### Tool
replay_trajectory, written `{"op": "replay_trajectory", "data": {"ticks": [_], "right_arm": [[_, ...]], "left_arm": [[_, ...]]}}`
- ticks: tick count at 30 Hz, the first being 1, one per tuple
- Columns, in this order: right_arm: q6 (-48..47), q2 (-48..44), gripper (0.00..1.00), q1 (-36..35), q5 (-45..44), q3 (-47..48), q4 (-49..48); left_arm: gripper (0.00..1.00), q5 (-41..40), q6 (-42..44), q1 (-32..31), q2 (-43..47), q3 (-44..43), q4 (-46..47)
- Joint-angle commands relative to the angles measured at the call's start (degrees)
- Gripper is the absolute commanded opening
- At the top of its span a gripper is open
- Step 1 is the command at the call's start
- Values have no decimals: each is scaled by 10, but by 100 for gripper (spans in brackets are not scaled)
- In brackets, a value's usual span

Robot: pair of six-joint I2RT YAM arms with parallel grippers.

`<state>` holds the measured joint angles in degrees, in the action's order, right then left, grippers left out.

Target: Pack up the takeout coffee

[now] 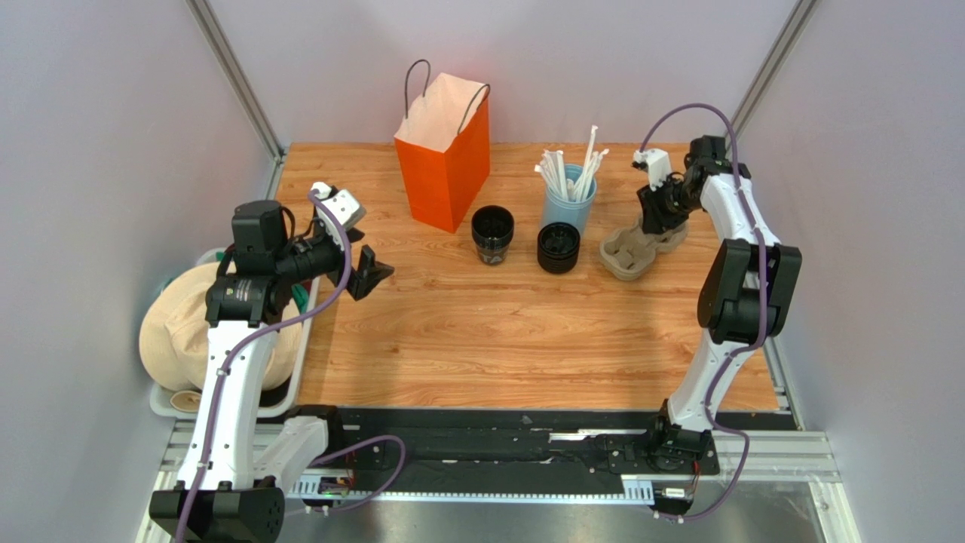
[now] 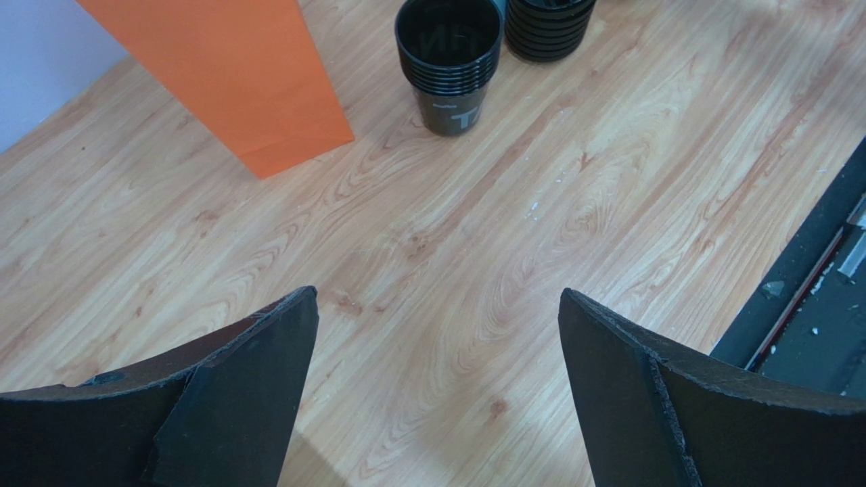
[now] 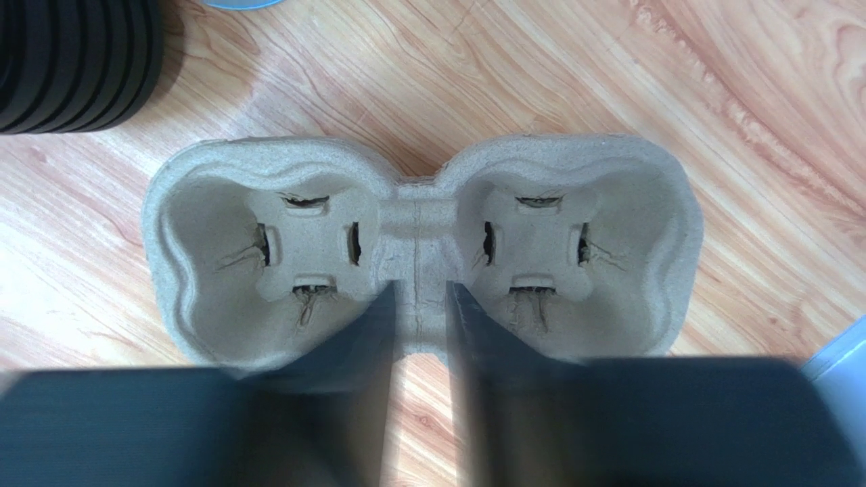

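A stack of dark cups stands mid-table, right of the orange paper bag; it also shows in the left wrist view. A stack of black lids sits beside it. My left gripper is open and empty above bare wood at the left. My right gripper is at the grey-brown cardboard cup tray. Its jaws are partly open above the tray's middle ridge.
A pale blue cup of white straws stands behind the lids, left of the tray. The orange bag stands upright and open at the back. A tan bundle in a bin lies off the table's left edge. A black rail runs along the near edge.
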<state>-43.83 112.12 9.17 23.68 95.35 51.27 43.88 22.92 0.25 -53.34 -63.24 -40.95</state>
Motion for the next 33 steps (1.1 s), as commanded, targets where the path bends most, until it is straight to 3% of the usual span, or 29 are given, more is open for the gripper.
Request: {"op": "replay_trajectory", "data": {"ticks": [1, 2, 4, 10, 19, 33], "right_arm": [[-5, -28, 48, -2, 3, 20, 10], [-5, -25, 61, -2, 3, 18, 9], [-6, -17, 68, -3, 0, 12, 5], [-6, 4, 71, -5, -9, -1, -6], [-5, 17, 67, -11, -21, -22, -30], [-6, 7, 45, -12, -21, -28, -37]], "left_arm": [[97, 11, 15, -1, 4, -1, 7], [97, 11, 15, 0, 5, -1, 6], [97, 12, 14, -1, 5, -1, 7], [97, 10, 15, 0, 4, 0, 6], [97, 10, 15, 0, 2, -1, 7], [97, 9, 16, -1, 0, 0, 6]]}}
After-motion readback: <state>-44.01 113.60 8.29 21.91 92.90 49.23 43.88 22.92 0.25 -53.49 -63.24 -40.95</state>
